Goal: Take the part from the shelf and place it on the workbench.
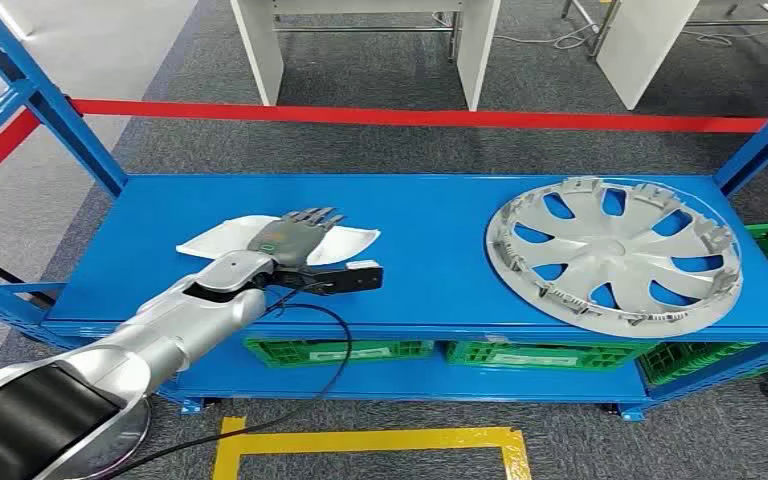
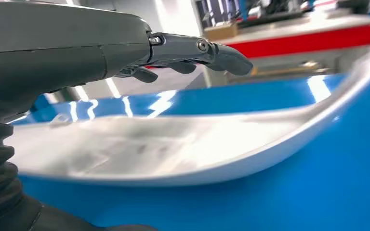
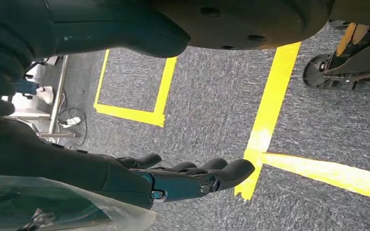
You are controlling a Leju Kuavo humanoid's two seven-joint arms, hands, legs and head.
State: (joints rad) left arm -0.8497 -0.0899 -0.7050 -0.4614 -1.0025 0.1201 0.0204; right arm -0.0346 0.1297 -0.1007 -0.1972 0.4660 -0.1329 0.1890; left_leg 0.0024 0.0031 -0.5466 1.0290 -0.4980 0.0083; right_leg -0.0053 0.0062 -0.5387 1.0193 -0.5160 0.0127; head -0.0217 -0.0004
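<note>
Now | part (image 1: 222, 237): white, thin, curved panel, flat on blue shelf (image 1: 430, 225) | left hand (image 1: 295, 238) over it, fingers (image 2: 221, 54) extended, gripping nothing | right hand (image 3: 173, 180) empty, fingers apart

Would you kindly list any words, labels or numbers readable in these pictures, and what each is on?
No text is readable.
Green crates under the shelf: white labels, too small to read.
Left hand: small coloured mark on its back, too blurred to read.
White part, hubcap: no lettering visible.

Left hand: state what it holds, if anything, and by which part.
Nothing yet. The left hand hovers flat over the middle of the white part on the blue shelf, fingers extended above it, not closed.
</note>
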